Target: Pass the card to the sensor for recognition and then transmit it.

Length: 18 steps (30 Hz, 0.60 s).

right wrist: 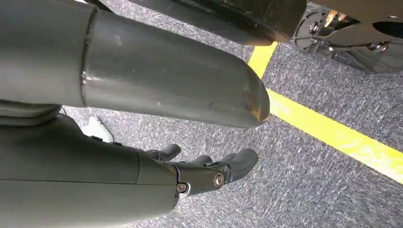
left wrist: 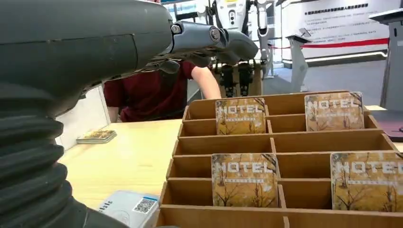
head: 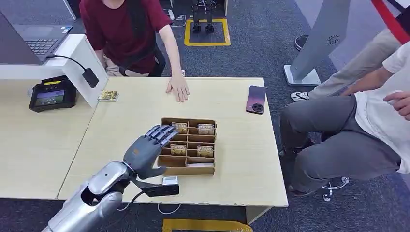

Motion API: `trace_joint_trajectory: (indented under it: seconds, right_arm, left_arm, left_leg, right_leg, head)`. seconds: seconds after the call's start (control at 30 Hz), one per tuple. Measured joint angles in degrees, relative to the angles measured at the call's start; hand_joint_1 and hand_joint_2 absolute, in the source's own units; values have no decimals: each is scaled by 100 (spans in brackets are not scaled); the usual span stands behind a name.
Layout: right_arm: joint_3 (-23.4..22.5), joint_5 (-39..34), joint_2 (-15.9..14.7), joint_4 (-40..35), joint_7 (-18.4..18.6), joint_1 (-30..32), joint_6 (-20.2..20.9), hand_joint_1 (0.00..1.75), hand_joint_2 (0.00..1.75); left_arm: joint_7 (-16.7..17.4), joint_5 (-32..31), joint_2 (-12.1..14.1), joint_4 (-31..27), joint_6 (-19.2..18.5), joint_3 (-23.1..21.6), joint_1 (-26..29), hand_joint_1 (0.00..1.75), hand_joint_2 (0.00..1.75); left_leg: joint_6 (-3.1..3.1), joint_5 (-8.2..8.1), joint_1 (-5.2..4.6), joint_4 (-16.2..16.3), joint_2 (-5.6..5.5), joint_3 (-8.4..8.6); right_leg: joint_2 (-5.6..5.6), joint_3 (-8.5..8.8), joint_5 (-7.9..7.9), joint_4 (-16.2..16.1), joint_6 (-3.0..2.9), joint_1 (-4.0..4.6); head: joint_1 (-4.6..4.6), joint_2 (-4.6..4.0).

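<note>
Well off beyond the left hand [head: 147, 147], on the neighbouring desk, sits the small black sensor [head: 52, 95] with its lit screen, and nearer it a loose stack of cards [head: 108, 95] lies flat. The left hand hovers with fingers spread and nothing in them, its fingertips over the far-left part of the wooden card box [head: 189, 146]. The hotel cards [left wrist: 244, 179] stand on edge in the box's slots, the closest one just ahead of the fingers. They look thin, light, stiff and probably slick, so a pinch on the exposed top edge, thumb on one face and fingers on the other, seems the surest hold; the slot walls leave little room beside them. A small white device [head: 169, 181] sits on the table [head: 121, 125] just under the wrist. A person's hand [head: 179, 89] rests flat beyond the box, possibly in the path toward the sensor. Farther right lies a phone [head: 255, 99]. The right hand [right wrist: 209, 166] hangs over the carpet, fingers loosely apart, empty
</note>
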Motion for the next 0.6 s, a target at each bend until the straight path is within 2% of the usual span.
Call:
trace_joint_trajectory:
  seconds: [0.6]
  right_arm:
    - [0, 13, 0, 0, 0, -2, 2, 0, 0]
  left_arm:
    - [17, -20, -33, 92, 24, -57, 1, 0, 175]
  left_leg:
    - [0, 0, 0, 0, 0, 0]
  right_leg:
    - [0, 0, 0, 0, 0, 0]
  head:
    - [0, 0]
